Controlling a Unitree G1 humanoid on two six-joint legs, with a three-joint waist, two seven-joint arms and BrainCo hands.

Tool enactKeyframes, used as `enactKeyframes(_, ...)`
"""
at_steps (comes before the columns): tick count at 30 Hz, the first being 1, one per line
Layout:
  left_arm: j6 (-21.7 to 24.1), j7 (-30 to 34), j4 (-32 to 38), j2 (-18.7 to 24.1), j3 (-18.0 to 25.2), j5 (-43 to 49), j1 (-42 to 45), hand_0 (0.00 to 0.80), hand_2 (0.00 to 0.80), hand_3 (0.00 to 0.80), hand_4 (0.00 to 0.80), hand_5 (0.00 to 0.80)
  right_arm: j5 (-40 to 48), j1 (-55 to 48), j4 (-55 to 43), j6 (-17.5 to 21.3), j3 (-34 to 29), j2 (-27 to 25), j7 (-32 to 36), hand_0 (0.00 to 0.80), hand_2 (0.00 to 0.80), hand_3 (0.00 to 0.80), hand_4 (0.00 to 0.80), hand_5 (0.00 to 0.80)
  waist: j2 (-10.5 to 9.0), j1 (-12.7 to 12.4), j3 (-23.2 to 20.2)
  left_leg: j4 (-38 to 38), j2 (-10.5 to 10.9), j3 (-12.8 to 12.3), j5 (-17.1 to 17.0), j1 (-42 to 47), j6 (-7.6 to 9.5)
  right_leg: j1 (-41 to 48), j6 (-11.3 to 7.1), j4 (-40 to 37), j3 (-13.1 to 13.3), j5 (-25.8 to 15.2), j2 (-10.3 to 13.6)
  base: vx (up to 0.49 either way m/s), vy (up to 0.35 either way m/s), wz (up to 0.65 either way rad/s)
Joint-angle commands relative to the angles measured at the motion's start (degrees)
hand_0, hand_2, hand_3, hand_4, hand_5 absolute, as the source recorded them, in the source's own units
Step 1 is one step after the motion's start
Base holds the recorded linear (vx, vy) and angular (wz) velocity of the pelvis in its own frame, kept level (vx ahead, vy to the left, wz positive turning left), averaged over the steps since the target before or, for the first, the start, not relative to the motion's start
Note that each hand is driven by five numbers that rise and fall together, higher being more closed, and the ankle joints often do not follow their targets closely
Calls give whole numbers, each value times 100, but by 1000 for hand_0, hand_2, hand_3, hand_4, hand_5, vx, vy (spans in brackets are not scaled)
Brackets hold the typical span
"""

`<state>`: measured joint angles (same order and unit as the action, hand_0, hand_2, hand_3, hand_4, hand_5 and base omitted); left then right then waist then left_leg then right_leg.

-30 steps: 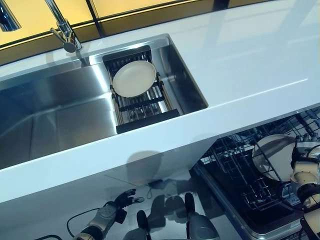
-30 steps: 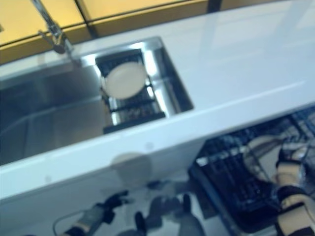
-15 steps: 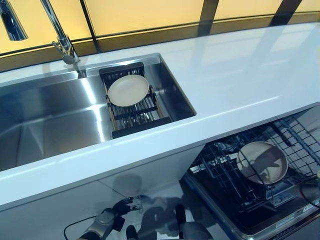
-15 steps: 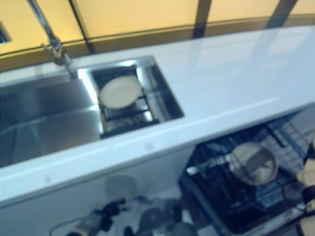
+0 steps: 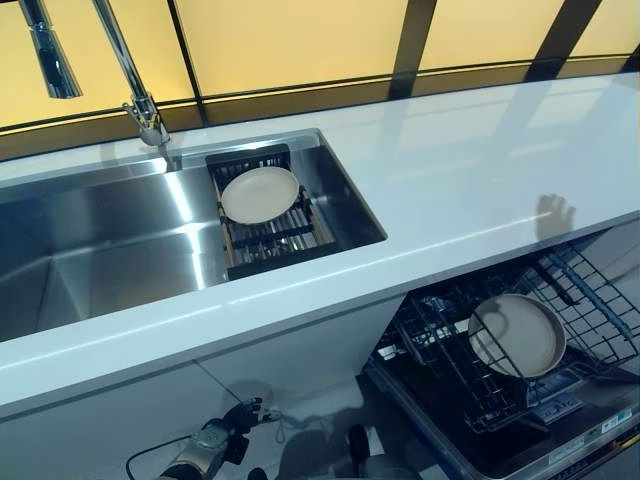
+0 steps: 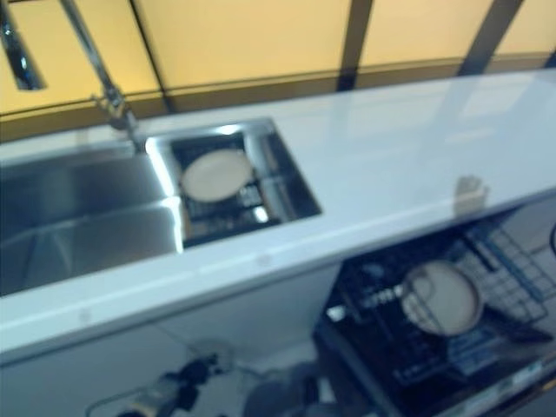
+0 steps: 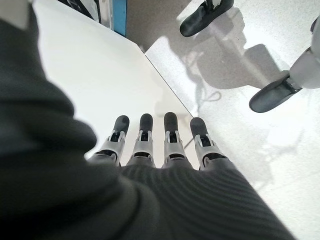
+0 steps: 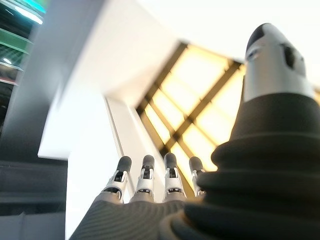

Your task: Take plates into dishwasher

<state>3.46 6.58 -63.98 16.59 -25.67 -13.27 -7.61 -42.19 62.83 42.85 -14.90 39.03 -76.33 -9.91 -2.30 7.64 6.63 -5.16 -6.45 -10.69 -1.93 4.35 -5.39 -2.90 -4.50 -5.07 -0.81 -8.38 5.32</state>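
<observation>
In the pulled-out black wire rack of the open dishwasher (image 5: 520, 350), below the right end of the counter, a round cream plate (image 5: 517, 335) stands leaning among the tines, its face turned up toward the camera. No hand touches it. A second round cream plate (image 5: 260, 194) lies flat on the dark slatted drying rack (image 5: 272, 235) that sits inside the right end of the stainless steel sink (image 5: 110, 240). The two plates are well apart, one in the sink above, the other in the dishwasher rack below the white glossy countertop (image 5: 470, 160).

A tall chrome tap (image 5: 135, 75) rises from the back edge of the sink, just behind the left corner of the drying rack. Behind the counter runs a yellow-lit wall with dark vertical strips (image 5: 300, 45).

The robot's left hand (image 5: 222, 437) hangs low by the white cabinet front (image 5: 170, 400), near the floor and far from both plates. Its own wrist view shows its fingers (image 7: 144, 137) straight, set side by side and holding nothing, with the cabinet's white panel and the pale floor (image 7: 250, 60) past them.

The right hand (image 8: 150, 200) shows only in its own wrist view. Its fingers (image 8: 170, 175) are likewise extended in a row and its thumb stands apart, empty, pointing up toward the yellow-lit panels.
</observation>
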Motion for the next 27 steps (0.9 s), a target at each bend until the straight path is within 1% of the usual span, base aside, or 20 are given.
enactKeyframes(1, 131, -99, -194, 173, 170, -211, -360, 0, 0, 0, 0, 0, 497, 1359, 121, -47, 800, 23, 0, 0, 0, 0, 0, 0, -429, -213, 41, 16, -202, 317, 132, 118, 36, 184, -526, 7, 122, 63, 393, 13, 26, 7)
enactKeyframes(4, 191, -127, -258, 131, 189, -206, -356, 0, 0, 0, 0, 0, 957, 1966, -98, 200, 1169, 419, 69, 0, 0, 0, 0, 0, -423, -345, 63, 16, -145, 446, 101, 37, 37, 185, -517, 7, 13, 73, 435, 1, 27, 14)
enactKeyframes(6, 219, -142, -274, 102, 192, -204, -368, 0, 0, 0, 0, 0, 1333, 2117, -333, 299, 1186, 740, 145, 0, 0, 0, 0, 0, -415, -438, 95, 16, -103, 536, 82, -29, 44, 182, -509, 7, -57, 83, 459, -8, 22, 13)
enactKeyframes(7, 228, -150, -277, 100, 196, -208, -372, 0, 0, 0, 0, 0, 1406, 2147, -422, 387, 1190, 808, 115, 0, 0, 0, 0, 0, -416, -455, 108, 16, -94, 561, 74, -45, 47, 185, -507, 7, -77, 86, 464, -13, 13, 10)
enactKeyframes(9, 248, -150, -278, 96, 223, -181, -391, 0, 0, 0, 0, 0, 1391, 2174, -669, 520, 1153, 1021, 50, 0, 0, 0, 0, 0, -411, -521, 156, 16, -65, 625, 61, -94, 56, 180, -498, 7, -138, 89, 481, -26, 9, 20)
enactKeyframes(10, 264, -184, -268, 71, 236, -168, -396, 0, 0, 0, 0, 0, 1237, 2104, -931, 639, 1079, 1188, -34, 0, 0, 0, 0, 0, -412, -585, 200, 16, -37, 685, 50, -142, 67, 183, -493, 7, -201, 94, 498, -28, 5, 30)
enactKeyframes(12, 284, -199, -260, 63, 263, -171, -392, 0, 0, 0, 0, 0, 1182, 1949, -1218, 674, 951, 1330, -76, 0, 0, 0, 0, 0, -413, -641, 249, 16, -8, 746, 36, -195, 81, 179, -489, 7, -254, 99, 509, -26, 3, 30)
enactKeyframes(13, 290, -210, -248, 62, 294, -183, -396, 0, 0, 0, 0, 0, 1144, 1857, -1479, 668, 847, 1435, 0, 0, 0, 0, 0, 0, -409, -686, 292, 16, 19, 794, 22, -243, 89, 165, -489, 7, -285, 96, 514, -38, 6, 25)
enactKeyframes(15, 288, -246, -200, 67, 341, -244, -422, 0, 0, 0, 0, 0, 1002, 1650, -1913, 526, 679, 1593, 202, 0, 0, 0, 0, 0, -401, -740, 386, 16, 50, 872, -7, -331, 106, 135, -488, 7, -330, 87, 526, -51, 7, 24)
enactKeyframes(17, 283, -295, -168, 62, 397, -295, -456, 0, 0, 0, 0, 0, 853, 1471, -2186, 488, 593, 1734, 268, 0, 0, 0, 0, 0, -399, -787, 484, 16, 65, 914, -52, -430, 114, 90, -483, 7, -384, 77, 535, -88, 1, 21)
enactKeyframes(18, 291, -342, -146, 53, 414, -315, -488, 0, 0, 0, 0, 0, 720, 1415, -2278, 405, 583, 1855, 271, 0, 0, 0, 0, 0, -399, -826, 570, 16, 72, 935, -86, -515, 107, 47, -484, 7, -430, 66, 541, -106, -5, 6)
enactKeyframes(20, 310, -378, -136, 61, 437, -346, -508, 0, 0, 0, 0, 0, 583, 1350, -2336, 358, 559, 1954, 323, 0, 0, 0, 0, 0, -397, -858, 652, 16, 82, 972, -120, -599, 104, 2, -483, 7, -476, 53, 549, -88, -14, 11)
enactKeyframes(23, 328, -476, -116, 100, 471, -383, -563, 0, 0, 0, 0, 0, 470, 1277, -2421, 150, 625, 2160, 535, 0, 0, 0, 0, 0, -406, -953, 863, 16, 104, 1020, -223, -829, 101, -131, -484, 7, -583, 18, 561, -103, -26, 33)
enactKeyframes(27, 420, -484, -123, 136, 467, -461, -605, 0, 0, 0, 0, 0, 422, 1327, -2299, 116, 780, 2328, 605, 0, 0, 0, 0, 0, -355, -1043, 1089, 16, 148, 1059, -322, -1055, 86, -306, -477, 7, -697, -42, 583, -90, -4, 13)
